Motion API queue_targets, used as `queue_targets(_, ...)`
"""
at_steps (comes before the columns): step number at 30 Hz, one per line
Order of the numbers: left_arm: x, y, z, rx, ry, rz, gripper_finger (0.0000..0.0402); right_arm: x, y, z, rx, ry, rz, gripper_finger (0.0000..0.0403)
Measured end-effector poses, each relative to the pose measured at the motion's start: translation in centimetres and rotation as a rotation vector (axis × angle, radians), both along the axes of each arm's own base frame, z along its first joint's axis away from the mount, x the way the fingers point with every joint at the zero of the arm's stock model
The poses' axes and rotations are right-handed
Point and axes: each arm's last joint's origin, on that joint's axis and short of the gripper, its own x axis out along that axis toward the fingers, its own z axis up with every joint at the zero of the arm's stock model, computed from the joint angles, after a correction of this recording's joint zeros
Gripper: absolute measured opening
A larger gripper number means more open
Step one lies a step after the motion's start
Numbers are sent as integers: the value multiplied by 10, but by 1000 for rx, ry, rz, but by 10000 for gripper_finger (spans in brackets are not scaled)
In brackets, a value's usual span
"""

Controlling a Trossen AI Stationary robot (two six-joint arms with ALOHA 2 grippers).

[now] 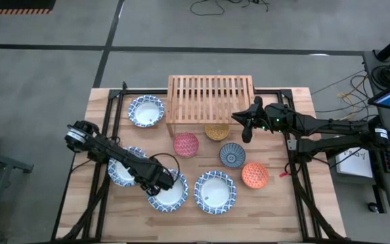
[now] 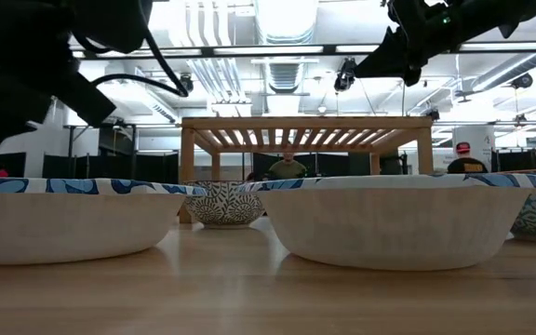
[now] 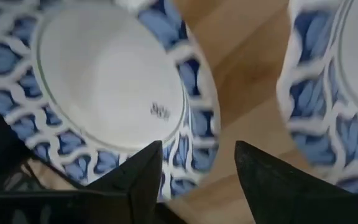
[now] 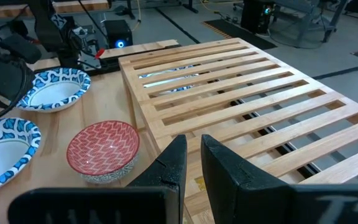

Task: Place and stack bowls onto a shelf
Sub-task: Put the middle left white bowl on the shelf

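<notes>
Left claw (image 1: 162,183) fingers apart over rim of blue-and-white patterned bowl (image 1: 170,194) on plank surface (image 1: 276,210). Straddle rim squarely, then close. Right claw (image 1: 244,127) nearly together, empty, by slatted wooden shelf (image 1: 210,93).

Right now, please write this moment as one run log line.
left pincer: open over patterned bowl | right pincer: empty, above shelf edge | shelf: no bowls on top

shelf (image 1: 210,95) rear ctr | 4 small bowls (image 1: 186,144) in front | wide bowl (image 1: 145,110) left of shelf
</notes>
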Motion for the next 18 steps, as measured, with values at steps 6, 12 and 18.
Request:
queue_targets(6, 1, -2, -3, 10, -32, -8, 171, 0, 0, 0, 1, 0, 0, 38)
queue_targets(12, -9, 1, -13, 38, 6, 6, 164, 0, 0, 0, 2, 1, -1, 38)
queue_targets(18, -7, -1, -17, 27, -21, 8, 141, 0, 0, -1, 2, 2, -1, 38)
